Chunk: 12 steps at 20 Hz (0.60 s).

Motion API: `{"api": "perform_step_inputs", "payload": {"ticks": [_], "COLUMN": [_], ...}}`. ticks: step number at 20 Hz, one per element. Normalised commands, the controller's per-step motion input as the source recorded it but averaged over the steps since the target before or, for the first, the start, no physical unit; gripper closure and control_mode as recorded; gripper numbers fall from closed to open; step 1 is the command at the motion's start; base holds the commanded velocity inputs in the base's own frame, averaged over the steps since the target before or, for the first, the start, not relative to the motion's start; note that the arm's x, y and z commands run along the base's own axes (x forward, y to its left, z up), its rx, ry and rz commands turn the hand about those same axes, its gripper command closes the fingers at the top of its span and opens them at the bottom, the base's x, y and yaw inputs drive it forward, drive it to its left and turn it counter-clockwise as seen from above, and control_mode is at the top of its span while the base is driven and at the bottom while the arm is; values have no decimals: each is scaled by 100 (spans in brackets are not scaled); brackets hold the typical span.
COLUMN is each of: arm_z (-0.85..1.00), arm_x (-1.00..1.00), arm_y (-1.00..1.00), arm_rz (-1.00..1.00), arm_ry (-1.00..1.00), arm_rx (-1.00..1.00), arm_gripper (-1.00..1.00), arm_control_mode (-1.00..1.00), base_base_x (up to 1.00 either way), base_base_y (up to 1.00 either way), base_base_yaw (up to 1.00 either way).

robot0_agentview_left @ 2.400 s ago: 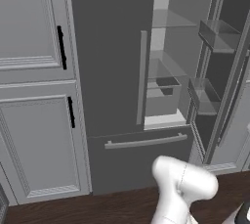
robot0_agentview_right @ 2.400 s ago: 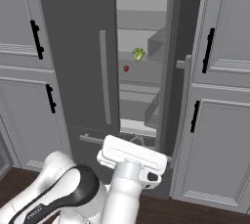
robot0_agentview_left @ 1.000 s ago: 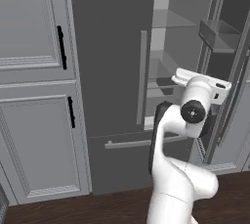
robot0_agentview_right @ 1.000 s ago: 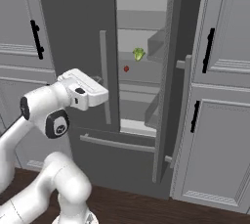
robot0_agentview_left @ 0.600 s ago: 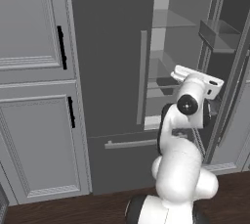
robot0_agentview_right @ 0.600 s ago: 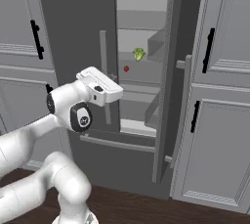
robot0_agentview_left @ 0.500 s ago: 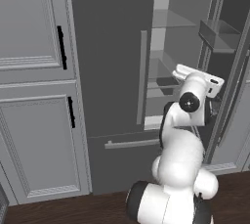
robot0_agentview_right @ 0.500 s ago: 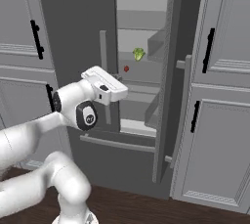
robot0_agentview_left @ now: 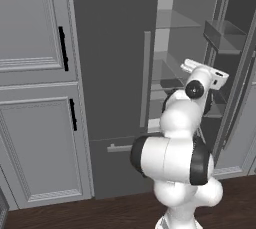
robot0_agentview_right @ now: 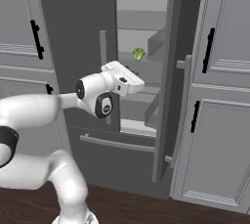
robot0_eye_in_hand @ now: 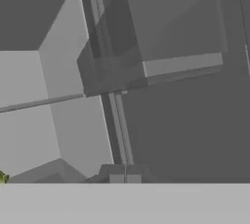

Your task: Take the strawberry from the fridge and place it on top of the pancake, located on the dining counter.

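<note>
The fridge (robot0_agentview_right: 88, 32) stands tall and dark grey, its right door swung open on pale, smooth shelves, its left door shut with a long grey bar handle (robot0_agentview_left: 146, 78) down its edge. Light grey panelled cabinets (robot0_agentview_left: 35, 123) with short black handles (robot0_agentview_left: 62, 48) flank it on both sides, above a dark wood floor (robot0_agentview_right: 161, 211). A bottom drawer (robot0_agentview_right: 122, 142) with a horizontal bar runs beneath the open compartment.

In the right base view the white arm reaches up in front of the opening, and the hand (robot0_eye_in_hand: 125, 176) sits at the shelf front, its two dark tips pressed together with nothing between them. The arm's boxy wrist covers most of the spot where the strawberry (robot0_agentview_right: 128, 67) lies; only a small red fleck, probably the berry, peeks out just above it on the middle shelf. A small yellow-green leafy item (robot0_agentview_right: 139, 54) rests on the shelf above and slightly right of that fleck.

From the hand camera, the open door's inner face shows flat grey bins (robot0_eye_in_hand: 176, 32) and a vertical ridged seam.
</note>
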Motion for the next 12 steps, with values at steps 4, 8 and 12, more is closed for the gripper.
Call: {"api": "perform_step_inputs", "payload": {"ticks": [4,8,12], "arm_z": [-14,-28,-29], "arm_x": [65,58,56], "arm_y": [-42,-50,-44], "arm_rz": [-7,-5,-4], "arm_ry": [3,0,0], "arm_rx": [1,0,0], "arm_gripper": [100,100,100], "arm_control_mode": [-100,-100,-100], "base_base_x": [0,0,0], "base_base_y": [0,0,0], "base_base_yaw": [0,0,0]}}
